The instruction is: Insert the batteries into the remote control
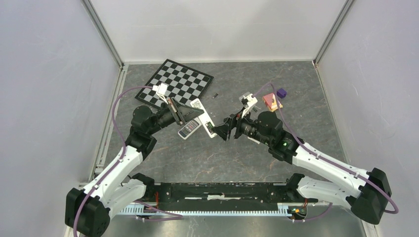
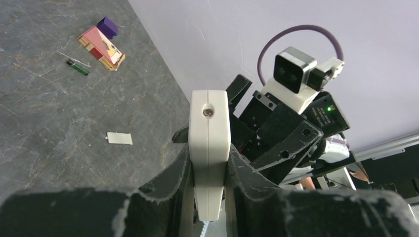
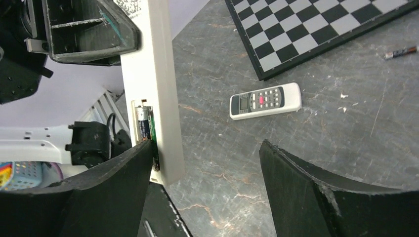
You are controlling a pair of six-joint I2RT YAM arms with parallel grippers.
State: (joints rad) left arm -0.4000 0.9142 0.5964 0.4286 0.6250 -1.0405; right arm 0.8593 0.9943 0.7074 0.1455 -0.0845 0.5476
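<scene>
Remote white, held off table, clamped between fingers of left claw. We see right claw spread wide, holding nothing, one finger just beside remote's lower end; whether they touch we cannot tell. Second remote flat on table, well apart. Battery seated in held remote's open bay. Loose battery on table near chessboard.

Illumination is bright, even and diffuse from overhead, casting only faint soft shadows on the table beneath the left arm and right arm; the top view is sharp, while the near fingers appear slightly soft in the right wrist view.
</scene>
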